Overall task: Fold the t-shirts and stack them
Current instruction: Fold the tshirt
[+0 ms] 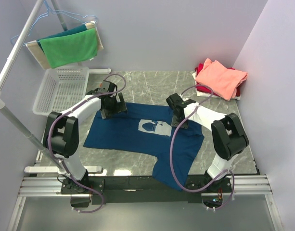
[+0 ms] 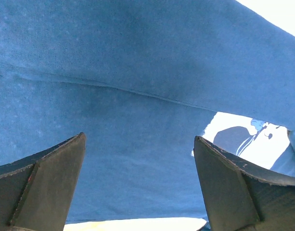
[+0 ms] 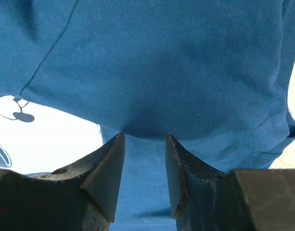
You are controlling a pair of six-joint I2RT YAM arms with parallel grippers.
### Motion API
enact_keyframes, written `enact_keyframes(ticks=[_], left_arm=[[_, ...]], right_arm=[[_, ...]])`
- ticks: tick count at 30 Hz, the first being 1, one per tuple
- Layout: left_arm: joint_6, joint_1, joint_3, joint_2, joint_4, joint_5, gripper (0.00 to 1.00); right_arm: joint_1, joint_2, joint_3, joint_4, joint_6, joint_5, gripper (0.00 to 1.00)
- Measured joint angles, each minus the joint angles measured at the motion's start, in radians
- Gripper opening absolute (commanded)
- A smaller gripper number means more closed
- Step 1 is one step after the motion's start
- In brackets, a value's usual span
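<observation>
Nearest the arm bases, one end of the navy t-shirt (image 1: pixel 137 139) draped onto the dark front edge of the marbled worktop (image 1: pixel 152 82). The rest spread mostly flat across the middle, with the pale chest print (image 1: pixel 154 127) facing up. Just beyond, at the shirt's far left edge, left hand (image 1: pixel 112 105) lowered close over the cloth and released. Its fingers (image 2: pixel 46 178) spread wide in the wrist view, only blue fabric and a seam showing between them, nothing gripped. Right of the print, right hand (image 1: pixel 177 111) likewise down at the shirt. Fingers (image 3: pixel 104 173) parted partway, a slight pucker of cloth at their tips but nothing clamped between them. Farther back, in the far right corner of the worktop and well apart from the navy shirt, a folded salmon-pink t-shirt (image 1: pixel 220 77) lying on top of a red t-shirt (image 1: pixel 202 67). At the far left, a white mesh basket (image 1: pixel 60 89) at the worktop's edge. Above and behind it, a green cloth (image 1: pixel 70 48) hung on a hanger (image 1: pixel 41 19).
</observation>
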Motion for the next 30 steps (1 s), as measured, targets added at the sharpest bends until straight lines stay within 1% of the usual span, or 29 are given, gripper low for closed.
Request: enact_keyframes(ticks=[3,4,7,9,11,12,13,14,24,26,27,30], left_arm=[[0.004,0.0,0.0,0.01,0.0,0.001,0.99],[0.006,0.0,0.0,0.013,-0.001,0.0,0.99],[0.011,0.0,0.001,0.019,-0.002,0.0,0.99],[0.015,0.0,0.002,0.024,-0.002,0.0,0.99],[0.021,0.0,0.003,0.025,-0.005,-0.002,1.0],[0.025,0.0,0.005,0.025,-0.008,-0.003,0.99],[0.027,0.0,0.008,0.025,-0.009,-0.003,0.99],[0.029,0.0,0.011,0.026,-0.009,-0.004,0.99],[0.044,0.0,0.031,0.034,-0.023,-0.008,0.99],[0.045,0.0,0.033,0.039,-0.023,-0.011,1.0],[0.045,0.0,0.033,0.041,-0.023,-0.011,0.99],[0.045,0.0,0.033,0.041,-0.023,-0.012,0.99]], right_arm=[[-0.005,0.034,0.028,-0.01,-0.006,0.0,0.43],[-0.008,0.046,0.035,-0.011,-0.009,-0.002,0.38],[-0.026,0.085,0.057,-0.016,-0.021,-0.011,0.31],[-0.038,0.108,0.072,-0.027,-0.025,-0.014,0.28],[-0.049,0.13,0.089,-0.033,-0.029,-0.017,0.18],[-0.053,0.138,0.095,-0.035,-0.032,-0.019,0.07],[-0.056,0.141,0.1,-0.037,-0.035,-0.021,0.01],[-0.06,0.141,0.104,-0.039,-0.039,-0.023,0.0],[-0.08,0.125,0.152,-0.078,-0.05,-0.023,0.01],[-0.081,0.111,0.164,-0.088,-0.053,-0.023,0.17],[-0.081,0.102,0.166,-0.087,-0.055,-0.024,0.31],[-0.081,0.076,0.165,-0.09,-0.063,-0.036,0.43]])
